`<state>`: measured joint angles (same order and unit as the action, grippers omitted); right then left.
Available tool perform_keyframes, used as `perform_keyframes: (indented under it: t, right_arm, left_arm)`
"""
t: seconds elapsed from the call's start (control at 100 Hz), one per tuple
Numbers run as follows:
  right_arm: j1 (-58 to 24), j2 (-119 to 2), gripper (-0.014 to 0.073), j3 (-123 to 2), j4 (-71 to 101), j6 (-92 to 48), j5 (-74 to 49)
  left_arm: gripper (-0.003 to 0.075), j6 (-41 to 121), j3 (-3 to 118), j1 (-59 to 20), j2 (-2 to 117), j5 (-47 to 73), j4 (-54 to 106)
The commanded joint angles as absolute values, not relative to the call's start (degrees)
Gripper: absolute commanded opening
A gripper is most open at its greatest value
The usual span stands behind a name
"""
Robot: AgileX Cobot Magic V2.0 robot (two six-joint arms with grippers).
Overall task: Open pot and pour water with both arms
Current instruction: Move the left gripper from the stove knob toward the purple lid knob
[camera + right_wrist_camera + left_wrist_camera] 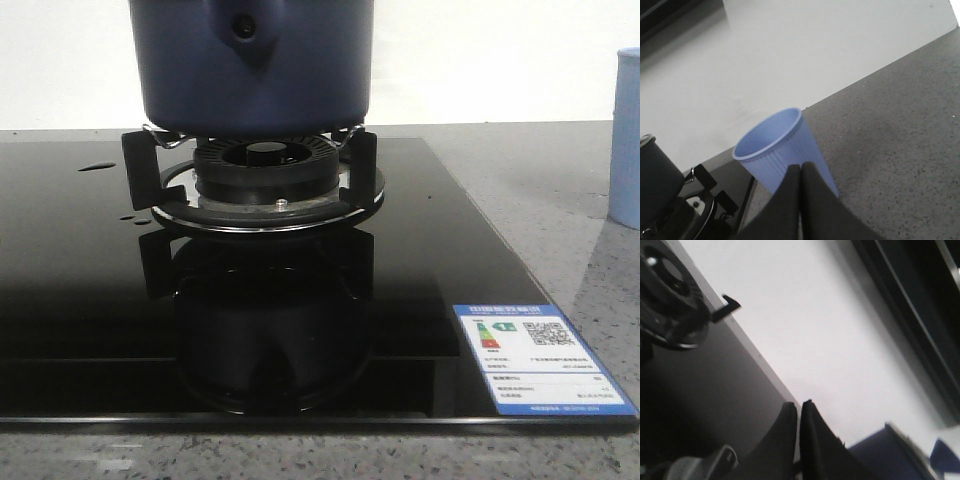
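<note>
The dark navy pot (250,70) stands on the gas burner's pan support (265,185) at the top centre of the front view; its handle mount with a dark hole (245,25) faces me and its top is cut off. Its dark side also shows in the right wrist view (655,172). Neither gripper shows in the front view. My left gripper (799,406) is shut and empty, above the hob's edge. My right gripper (801,167) is shut and empty, just in front of a pale blue cup (772,152).
The cup (626,140) stands on the grey speckled counter (540,200) right of the black glass hob (80,250). A blue and white label (535,360) is stuck on the hob's front right corner. A blurred navy shape (890,455) lies beside the left fingers.
</note>
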<state>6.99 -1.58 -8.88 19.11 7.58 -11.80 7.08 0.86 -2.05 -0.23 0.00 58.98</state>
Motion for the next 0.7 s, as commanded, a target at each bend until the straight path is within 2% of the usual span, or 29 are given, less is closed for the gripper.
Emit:
perform_keyframes:
  t: [0.0,0.32,0.46,0.69]
  right_arm:
    - [7.2,-7.1,-0.0071,-16.5,17.9,4.1,-15.9]
    - [7.2,-30.7,-0.0071,-37.6,17.7,1.2,-43.5]
    - [7.2,-37.7,-0.0072,-43.3,19.5,0.7,-55.0]
    - [7.2,-40.7,-0.0074,-46.2,36.1,-11.8,-59.6]
  left_arm:
    - [-0.0019,7.2,5.8,-2.3,0.5,5.9,49.3]
    - [-0.0018,9.0,20.5,-2.3,21.6,17.8,34.2]
    - [-0.0001,19.5,26.4,-4.6,30.0,24.1,39.8]
    - [-0.0001,44.6,36.0,-10.0,41.8,36.8,60.8]
